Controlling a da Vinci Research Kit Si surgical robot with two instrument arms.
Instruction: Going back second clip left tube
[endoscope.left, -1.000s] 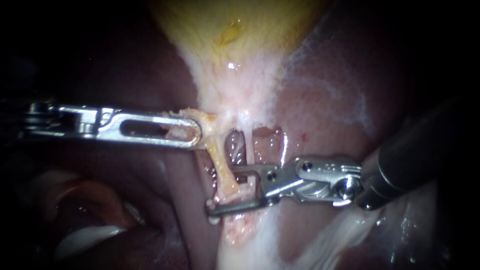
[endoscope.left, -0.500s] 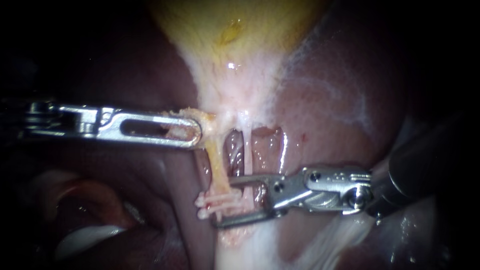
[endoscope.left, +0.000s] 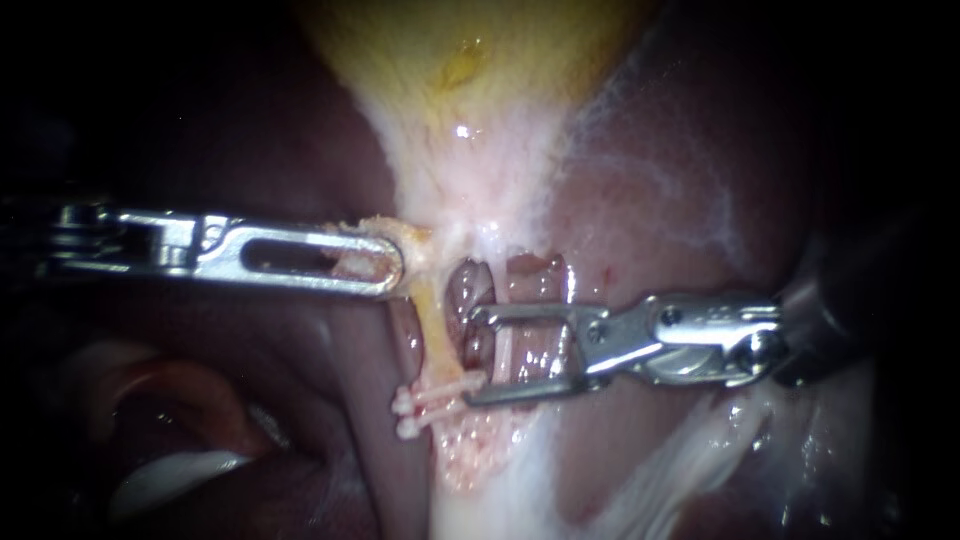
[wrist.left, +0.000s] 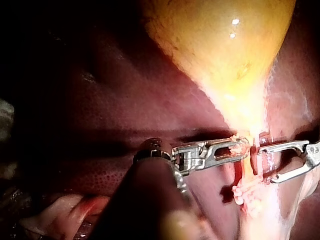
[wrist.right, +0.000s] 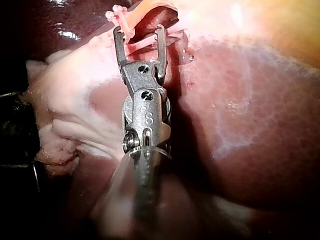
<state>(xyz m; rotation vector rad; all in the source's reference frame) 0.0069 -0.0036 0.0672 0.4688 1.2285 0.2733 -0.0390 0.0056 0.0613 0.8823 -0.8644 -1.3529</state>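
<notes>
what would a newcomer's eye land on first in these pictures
The yellow gallbladder fills the top of the endoscope view, narrowing to a pale neck. Below it the left instrument grips yellowish tissue, while the right instrument holds its empty jaws open just beside what look like two white clips across the left tube.

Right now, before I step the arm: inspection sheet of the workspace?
Surface: liver, with the gallbladder lying on it.
Job's things: two white clips side by side across the left tube.
Clutter: nothing seen.
Instruments: left instrument, jaws shut on tissue at the gallbladder's base; right instrument, jaws open and empty, tips next to the clips.
Cables: nothing seen.
Surroundings: dark beyond the lit tissue.
</notes>
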